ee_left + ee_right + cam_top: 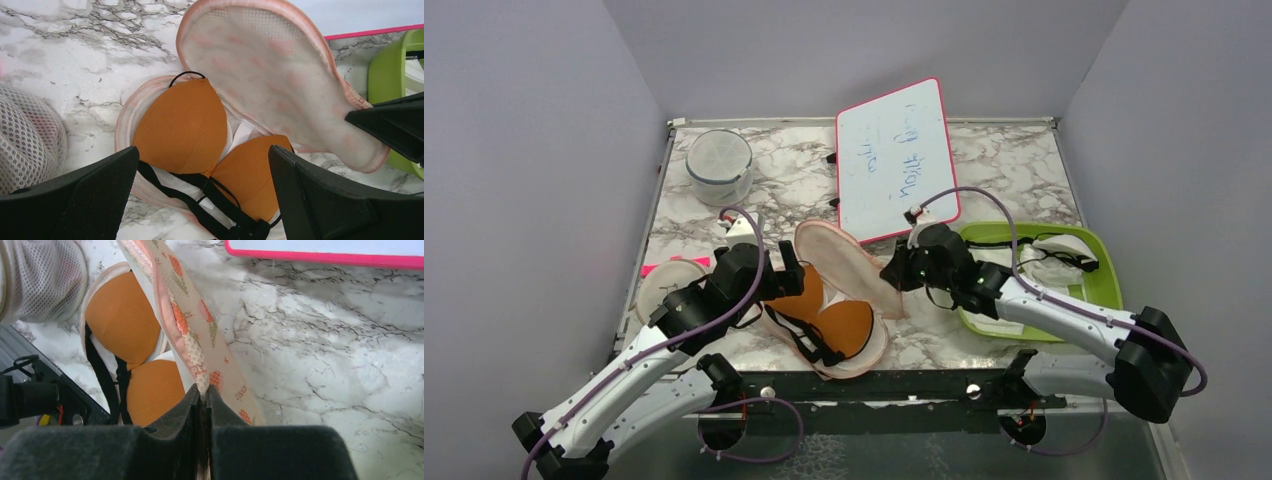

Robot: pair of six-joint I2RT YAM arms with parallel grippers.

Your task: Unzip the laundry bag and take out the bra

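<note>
Now my left fingers (85, 200) hang wide open, empty, just above the bra (182, 125); my right fingers (170, 440), farther off, are closed on the flap of the laundry bag (220, 365).

Clear drop onto bra (185, 127) from above; raised laundry bag (280, 75) flap walls right side; whiteboard (894, 170) behind.

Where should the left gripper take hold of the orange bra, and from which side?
I'd pinch the bra at the narrow bridge between its cups, coming straight down with the left gripper. The cups are smooth domes, and the right gripper holds the laundry bag flap up on the far side.
</note>
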